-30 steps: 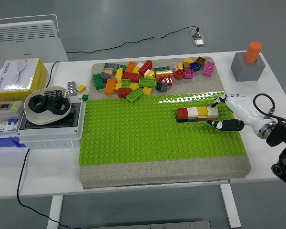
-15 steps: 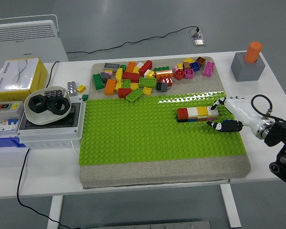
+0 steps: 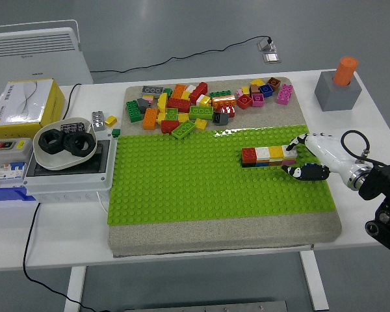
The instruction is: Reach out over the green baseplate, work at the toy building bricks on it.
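One brick row [image 3: 268,156] against right hand [image 3: 303,156]

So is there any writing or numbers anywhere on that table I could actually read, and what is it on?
None can be read for certain.
Yellow box: dark print on its left end, too small to read.
White heater: a small mark on its upper left, blurred.
Grey switch box: labels by its buttons, too small.
Toy bricks: no print visible.
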Action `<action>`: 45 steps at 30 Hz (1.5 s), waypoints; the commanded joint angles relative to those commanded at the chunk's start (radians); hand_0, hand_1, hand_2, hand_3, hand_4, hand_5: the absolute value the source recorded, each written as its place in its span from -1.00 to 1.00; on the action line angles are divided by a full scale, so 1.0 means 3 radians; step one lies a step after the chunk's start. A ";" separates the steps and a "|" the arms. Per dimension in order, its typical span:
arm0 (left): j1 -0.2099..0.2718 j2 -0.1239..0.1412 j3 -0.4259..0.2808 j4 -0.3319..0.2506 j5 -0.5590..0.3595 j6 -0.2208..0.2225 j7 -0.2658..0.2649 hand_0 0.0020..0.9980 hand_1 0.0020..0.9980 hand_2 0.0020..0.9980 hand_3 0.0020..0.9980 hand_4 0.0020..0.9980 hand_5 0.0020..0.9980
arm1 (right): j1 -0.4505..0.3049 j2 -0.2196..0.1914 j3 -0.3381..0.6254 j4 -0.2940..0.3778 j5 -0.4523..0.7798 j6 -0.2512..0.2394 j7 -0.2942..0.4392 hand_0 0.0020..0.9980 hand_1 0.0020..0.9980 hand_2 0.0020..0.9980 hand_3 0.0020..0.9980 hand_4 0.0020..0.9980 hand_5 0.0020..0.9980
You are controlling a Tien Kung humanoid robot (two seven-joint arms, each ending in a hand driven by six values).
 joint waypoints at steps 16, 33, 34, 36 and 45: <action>0.0008 -0.0001 0.0008 0.0000 0.0000 0.0002 -0.0001 0.28 0.29 0.43 0.81 1.00 1.00 | -0.0012 0.0005 -0.0029 -0.0039 0.0016 0.0024 0.0001 0.77 0.71 0.69 0.30 0.47 0.04; 0.0018 -0.0006 -0.0023 0.0000 0.0026 -0.0001 0.0000 0.28 0.29 0.43 0.81 1.00 1.00 | -0.0126 -0.0110 0.0189 0.0286 0.0263 -0.0120 0.0094 0.77 0.70 0.66 0.31 0.46 0.01; 0.0017 -0.0006 -0.0028 0.0000 0.0030 -0.0002 0.0000 0.28 0.29 0.43 0.81 1.00 1.00 | -0.0141 -0.0120 0.0207 0.0305 0.0329 -0.0142 0.0122 0.77 0.70 0.66 0.31 0.46 0.01; 0.0015 -0.0006 -0.0030 0.0000 0.0033 -0.0002 0.0000 0.28 0.29 0.43 0.81 1.00 1.00 | -0.0180 -0.0143 0.0253 0.0340 0.0445 -0.0187 0.0170 0.76 0.69 0.63 0.31 0.46 -0.09; -0.0013 0.0021 0.0230 0.0000 0.0143 0.0172 -0.0158 0.28 0.27 0.41 0.78 1.00 1.00 | -0.0492 -0.0367 0.0642 0.0525 0.0158 0.0126 -0.0157 0.76 0.70 0.64 0.31 0.50 -0.38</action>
